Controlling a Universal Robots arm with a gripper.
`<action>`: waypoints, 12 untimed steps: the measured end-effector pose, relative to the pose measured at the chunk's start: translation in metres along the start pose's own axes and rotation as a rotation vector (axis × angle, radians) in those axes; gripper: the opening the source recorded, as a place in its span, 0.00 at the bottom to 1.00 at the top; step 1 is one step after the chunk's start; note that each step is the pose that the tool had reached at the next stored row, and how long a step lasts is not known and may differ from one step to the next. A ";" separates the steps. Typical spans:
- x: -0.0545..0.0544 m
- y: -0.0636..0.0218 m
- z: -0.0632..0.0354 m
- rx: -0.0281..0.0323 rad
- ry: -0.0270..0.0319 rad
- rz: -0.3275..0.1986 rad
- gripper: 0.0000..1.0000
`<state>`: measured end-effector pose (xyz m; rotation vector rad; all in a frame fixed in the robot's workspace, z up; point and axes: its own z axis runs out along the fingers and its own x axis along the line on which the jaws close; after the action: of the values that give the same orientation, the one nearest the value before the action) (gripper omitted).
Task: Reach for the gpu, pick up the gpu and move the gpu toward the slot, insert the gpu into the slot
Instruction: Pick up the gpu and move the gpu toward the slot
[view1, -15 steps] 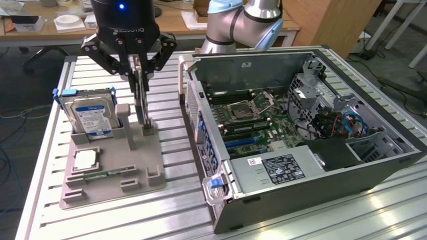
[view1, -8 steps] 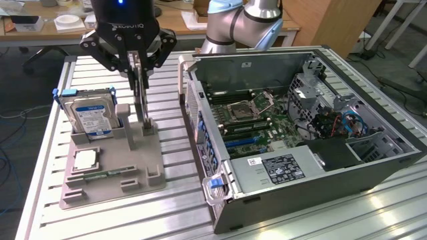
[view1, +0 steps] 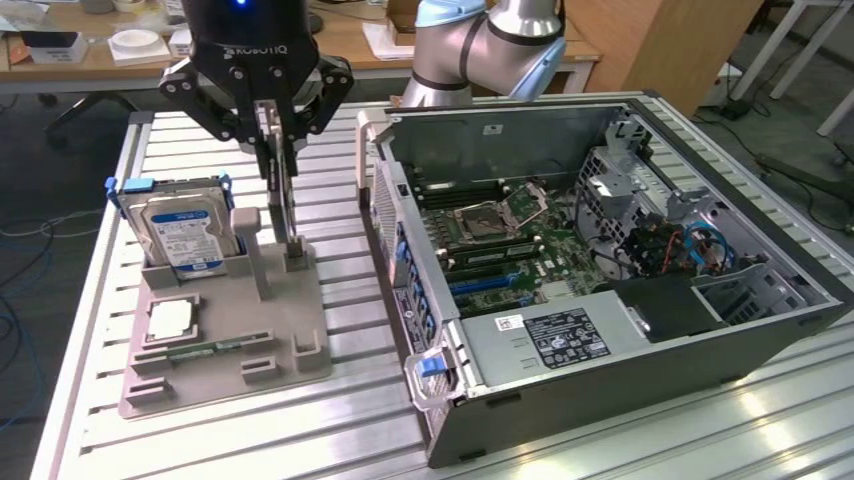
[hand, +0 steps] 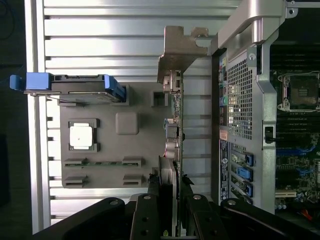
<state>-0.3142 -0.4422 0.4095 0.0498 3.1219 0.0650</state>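
The gpu (view1: 282, 205) is a thin dark card held on edge above a grey holder (view1: 296, 345) at the exterior view's left. Its silvery bracket (hand: 178, 54) shows in the wrist view, where the gpu (hand: 175, 131) is seen edge-on. My gripper (view1: 275, 140) hangs straight above it, and its fingers press on both faces of the card's upper edge. In the wrist view my gripper (hand: 175, 194) has the card clamped between the black fingers (hand: 150, 212). The card's lower edge is raised above the holder. The slot (view1: 485, 284) is a blue strip on the green motherboard inside the open case.
A blue-labelled hard drive (view1: 180, 230) stands in the same holder, with a processor chip (view1: 171, 320) and a green memory stick (view1: 214, 350) lying in front. The open computer case (view1: 747, 330) fills the exterior view's right, its wall close beside the holder. Everything rests on a slatted metal table (view1: 240, 440).
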 end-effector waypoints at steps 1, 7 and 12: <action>0.000 0.0000 -0.0001 0.0001 0.0001 0.000 0.26; -0.002 0.0001 0.0000 0.0000 0.0000 0.000 0.26; -0.005 0.0002 0.0001 0.0000 0.0000 0.000 0.26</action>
<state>-0.3090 -0.4422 0.4095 0.0499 3.1219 0.0650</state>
